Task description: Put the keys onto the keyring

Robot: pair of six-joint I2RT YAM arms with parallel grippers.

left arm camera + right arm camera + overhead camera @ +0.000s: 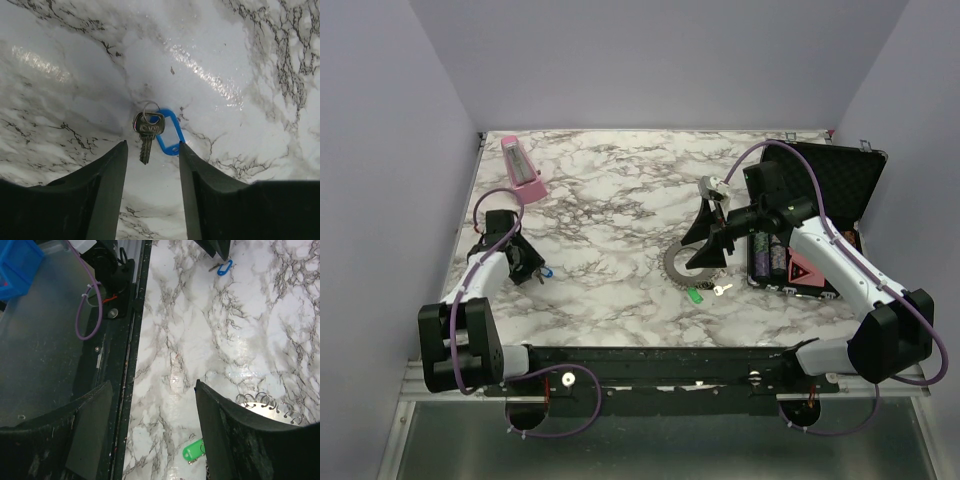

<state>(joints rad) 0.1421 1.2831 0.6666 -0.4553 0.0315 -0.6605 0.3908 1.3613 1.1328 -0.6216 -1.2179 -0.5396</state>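
Overhead, a white marble-patterned table [610, 200] carries two black-and-white robot arms mounted at its near edge.

Toward the left edge, the left gripper [152, 144] points down at a small silver key with a blue tag [150, 131]. Its jaws stand spread, with one black finger [100, 195] on each side of the key's blade. The tips do not appear to touch the key, which lies flat on the marble just ahead of them. A thin wire loop joins the key's head to the tag beside it.

Near the middle of the table's right half, the keyring [677, 266], a grey ring with a toothed rim, lies flat. The right gripper [152, 385] hangs well above and beside it, jaws spread wide with only bare marble between them. In the right wrist view, part of the ring's rim shows just past the right-hand finger [240, 440]. A key with a green tag [695, 295] lies just beside the ring on its near side. A plain silver key [722, 289] rests next to the green one, closer to the right edge. Neither is on the ring.

An open black case [830, 185] sits along the right edge, with dark cylinders and a red triangle inside. A pink wedge-shaped object [523, 170] stands near the far-left corner.
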